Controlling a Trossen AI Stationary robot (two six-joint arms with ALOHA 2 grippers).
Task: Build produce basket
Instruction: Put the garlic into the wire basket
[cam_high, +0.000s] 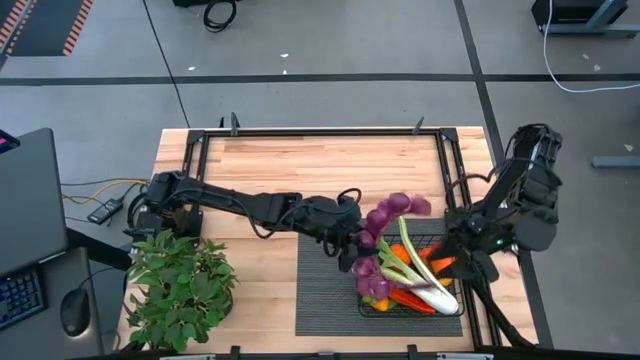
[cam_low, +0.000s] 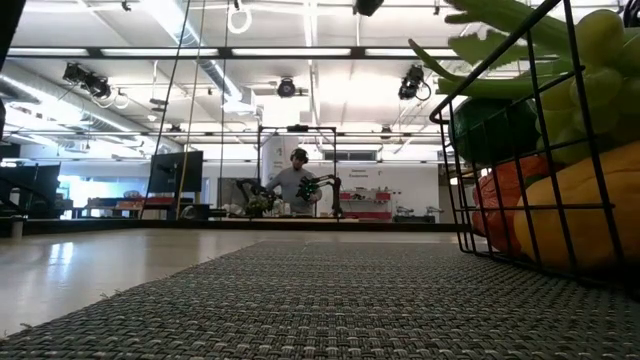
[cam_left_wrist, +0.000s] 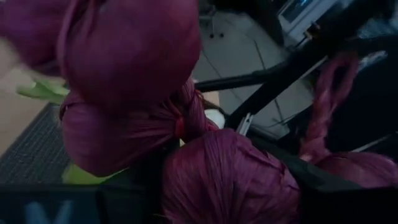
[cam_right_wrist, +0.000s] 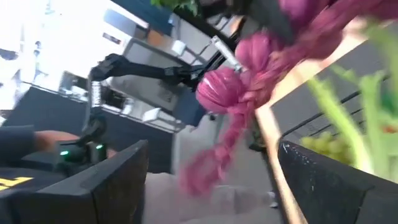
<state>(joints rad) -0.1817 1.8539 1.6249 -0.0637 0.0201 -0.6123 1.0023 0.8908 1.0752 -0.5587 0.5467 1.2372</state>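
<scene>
The purple onions (cam_high: 385, 215) are a bunch of raffia balls on a braided stem. They fill the left wrist view (cam_left_wrist: 124, 74) and show in the right wrist view (cam_right_wrist: 230, 87). My left gripper (cam_high: 355, 242) reaches in from the table's left and is shut on them, at the left edge of the black wire basket (cam_high: 430, 238). The basket (cam_low: 455, 180) stands on a dark ribbed mat (cam_high: 325, 290) and holds a leek (cam_high: 420, 265), orange and red pieces and green fruit. My right gripper (cam_high: 462, 262), open (cam_right_wrist: 211, 168), is moving at the basket's right side. My left gripper has the onion bunch about midway along its length (cam_high: 367, 240), coming nearly level from the table's left. In its wrist view the balls (cam_left_wrist: 217, 180) cover the fingers, so the hold itself is hidden. The bunch is lifted; one end (cam_high: 412, 205) points far, the other (cam_high: 372, 285) is over the basket's left edge.
A leafy potted plant (cam_high: 180, 290) stands at the table's near left corner. A black frame runs round the table's far and side edges (cam_high: 320, 130). Bare wood lies far of the mat. A person (cam_low: 298, 185) stands in the room beyond the table.
</scene>
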